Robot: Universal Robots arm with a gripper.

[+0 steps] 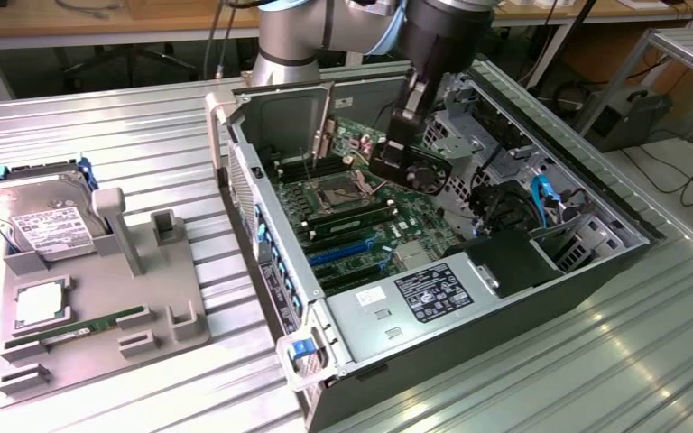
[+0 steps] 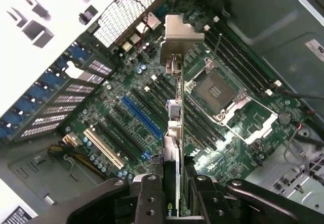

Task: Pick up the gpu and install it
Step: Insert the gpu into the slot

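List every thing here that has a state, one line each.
gripper, shut on the gpu.
gpu, held edge-on over the motherboard; whether it sits in a slot, cannot tell.
computer case, lying on its side, side open.
blue slot, empty.
CPU socket, bare, no cooler fitted.
hard drive, standing tilted in the fixture.
RAM stick, lying in the fixture.

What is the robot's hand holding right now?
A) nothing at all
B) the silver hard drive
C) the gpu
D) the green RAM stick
C: the hand is clamped on the thin gpu above the motherboard, while the hard drive and RAM stick sit on the gray holder outside the case.
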